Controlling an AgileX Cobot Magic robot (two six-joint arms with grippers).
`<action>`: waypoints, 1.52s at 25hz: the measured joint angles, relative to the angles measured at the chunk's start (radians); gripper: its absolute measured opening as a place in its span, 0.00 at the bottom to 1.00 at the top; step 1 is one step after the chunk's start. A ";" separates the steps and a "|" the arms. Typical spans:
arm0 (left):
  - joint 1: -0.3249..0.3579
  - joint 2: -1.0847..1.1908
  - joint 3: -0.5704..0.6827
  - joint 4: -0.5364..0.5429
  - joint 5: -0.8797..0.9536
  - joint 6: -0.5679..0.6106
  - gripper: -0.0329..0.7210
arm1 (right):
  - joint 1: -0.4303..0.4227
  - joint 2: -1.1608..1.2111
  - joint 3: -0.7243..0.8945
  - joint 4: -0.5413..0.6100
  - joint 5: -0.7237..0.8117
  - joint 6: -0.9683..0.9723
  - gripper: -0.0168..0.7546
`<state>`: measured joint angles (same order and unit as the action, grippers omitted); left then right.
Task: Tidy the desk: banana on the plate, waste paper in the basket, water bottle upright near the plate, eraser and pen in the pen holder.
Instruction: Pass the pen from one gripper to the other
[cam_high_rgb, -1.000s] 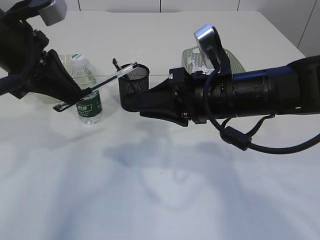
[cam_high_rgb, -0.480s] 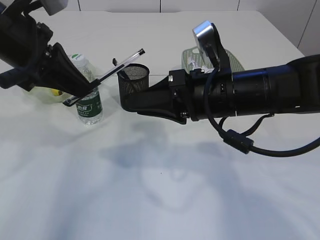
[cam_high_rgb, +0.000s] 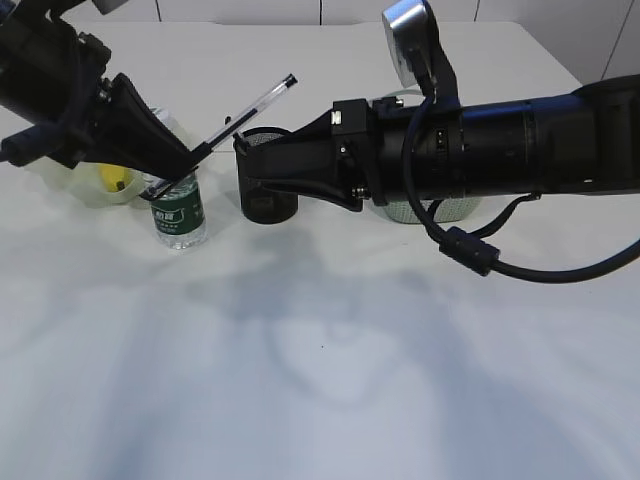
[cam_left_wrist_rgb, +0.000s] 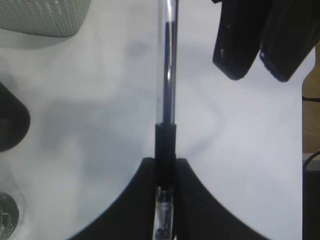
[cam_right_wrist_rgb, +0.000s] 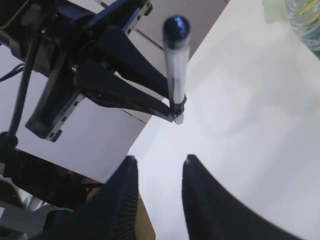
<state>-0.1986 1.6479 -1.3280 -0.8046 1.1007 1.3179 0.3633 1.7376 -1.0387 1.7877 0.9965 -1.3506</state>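
My left gripper (cam_high_rgb: 183, 160) is shut on the lower end of a clear pen (cam_high_rgb: 245, 112), which slants up to the right above the black mesh pen holder (cam_high_rgb: 268, 208). The left wrist view shows the pen (cam_left_wrist_rgb: 168, 75) clamped between the fingertips. My right gripper (cam_high_rgb: 242, 170) hangs open and empty in front of the pen holder, its jaws facing the pen (cam_right_wrist_rgb: 176, 65). The water bottle (cam_high_rgb: 178, 212) stands upright beside the plate (cam_high_rgb: 70, 182). A yellow banana (cam_high_rgb: 112, 178) lies in the plate. The waste paper and the eraser are hidden.
The sage-green basket (cam_high_rgb: 430, 210) sits behind my right arm, mostly covered by it. It also shows at the top left of the left wrist view as a woven basket (cam_left_wrist_rgb: 45, 15). The white desk (cam_high_rgb: 320, 380) stretches across the front.
The left gripper lifted the pen higher and tilted it more steeply. The right arm rose and now covers most of the basket and pen holder.
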 joint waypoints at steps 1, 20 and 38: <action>0.000 0.000 0.000 -0.010 -0.002 0.000 0.10 | 0.000 0.000 0.000 0.000 0.000 -0.002 0.32; 0.000 0.000 0.000 -0.095 -0.018 0.008 0.10 | 0.000 0.002 -0.090 0.000 -0.012 -0.052 0.32; 0.000 0.000 0.000 -0.108 -0.012 0.008 0.10 | 0.000 0.002 -0.099 0.000 -0.070 -0.061 0.33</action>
<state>-0.1986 1.6479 -1.3280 -0.9122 1.0886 1.3259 0.3633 1.7399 -1.1373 1.7877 0.9262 -1.4116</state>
